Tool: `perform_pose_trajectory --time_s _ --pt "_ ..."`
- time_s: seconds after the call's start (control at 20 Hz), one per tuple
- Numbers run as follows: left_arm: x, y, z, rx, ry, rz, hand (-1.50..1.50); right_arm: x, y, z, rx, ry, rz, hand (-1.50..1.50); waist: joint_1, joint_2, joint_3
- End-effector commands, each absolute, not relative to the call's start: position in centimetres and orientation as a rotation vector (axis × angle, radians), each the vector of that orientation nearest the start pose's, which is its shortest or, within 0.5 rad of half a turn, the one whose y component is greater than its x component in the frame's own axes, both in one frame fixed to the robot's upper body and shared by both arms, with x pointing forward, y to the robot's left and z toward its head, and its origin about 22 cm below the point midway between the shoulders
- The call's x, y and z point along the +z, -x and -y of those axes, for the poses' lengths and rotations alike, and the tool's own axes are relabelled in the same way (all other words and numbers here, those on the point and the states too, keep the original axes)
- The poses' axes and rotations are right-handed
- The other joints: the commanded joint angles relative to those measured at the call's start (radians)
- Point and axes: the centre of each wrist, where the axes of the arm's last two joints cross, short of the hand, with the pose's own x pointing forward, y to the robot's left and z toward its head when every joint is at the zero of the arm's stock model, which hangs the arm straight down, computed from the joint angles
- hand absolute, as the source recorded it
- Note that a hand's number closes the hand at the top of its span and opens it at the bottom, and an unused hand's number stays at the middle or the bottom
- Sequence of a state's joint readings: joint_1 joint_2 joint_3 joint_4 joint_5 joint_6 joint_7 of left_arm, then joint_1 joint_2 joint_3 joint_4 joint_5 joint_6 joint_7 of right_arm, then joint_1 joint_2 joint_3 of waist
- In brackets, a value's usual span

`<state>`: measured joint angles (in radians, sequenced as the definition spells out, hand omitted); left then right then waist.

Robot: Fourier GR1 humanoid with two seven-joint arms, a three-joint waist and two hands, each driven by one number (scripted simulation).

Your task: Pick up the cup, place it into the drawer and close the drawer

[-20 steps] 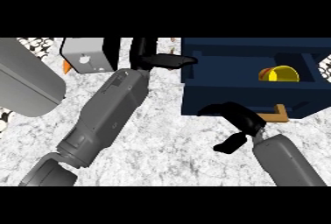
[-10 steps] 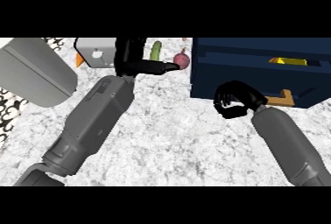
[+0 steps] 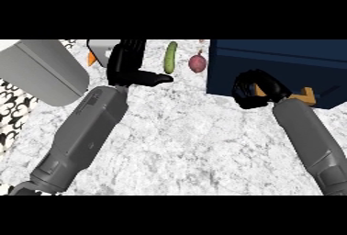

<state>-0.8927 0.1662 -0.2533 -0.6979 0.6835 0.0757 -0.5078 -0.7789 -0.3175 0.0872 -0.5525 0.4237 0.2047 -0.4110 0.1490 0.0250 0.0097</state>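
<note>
The navy drawer unit (image 3: 278, 64) stands at the counter's back right, and its orange handle (image 3: 305, 97) shows on the front. No opening shows, and the cup is out of sight. My right hand (image 3: 256, 90) is curled over the handle on the drawer front. My left hand (image 3: 127, 62) rests at the back left with straight fingers pointing up and the thumb out to the right.
A green cucumber (image 3: 170, 57) and a reddish onion (image 3: 196, 63) lie between my left hand and the drawer unit. A grey box (image 3: 42, 71) fills the left edge. A white and orange object (image 3: 99, 49) sits behind my left hand.
The drawer's open inside with the yellow cup no longer shows. My right hand has moved with the drawer front toward the unit. The cucumber and onion have come into view.
</note>
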Motion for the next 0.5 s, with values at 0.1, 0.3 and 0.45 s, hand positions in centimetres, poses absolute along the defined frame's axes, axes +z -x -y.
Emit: perform_pose_trajectory --time_s 0.1,0.3,0.45 --pt "6.0 -41.4 -15.7 0.035 0.4 1.896 -1.5 9.9 -43.9 29.8 0.845 0.372 1.599 1.5 0.045 0.022 -0.005" --pt "6.2 -41.4 -16.2 0.02 0.419 1.892 -1.5 11.3 -44.1 30.1 0.818 0.343 1.618 1.5 0.057 0.022 -0.006" --pt "5.8 -41.0 -15.9 0.019 0.45 1.876 -1.5 11.2 -43.9 30.4 0.805 0.322 1.63 1.5 0.071 0.023 -0.006"
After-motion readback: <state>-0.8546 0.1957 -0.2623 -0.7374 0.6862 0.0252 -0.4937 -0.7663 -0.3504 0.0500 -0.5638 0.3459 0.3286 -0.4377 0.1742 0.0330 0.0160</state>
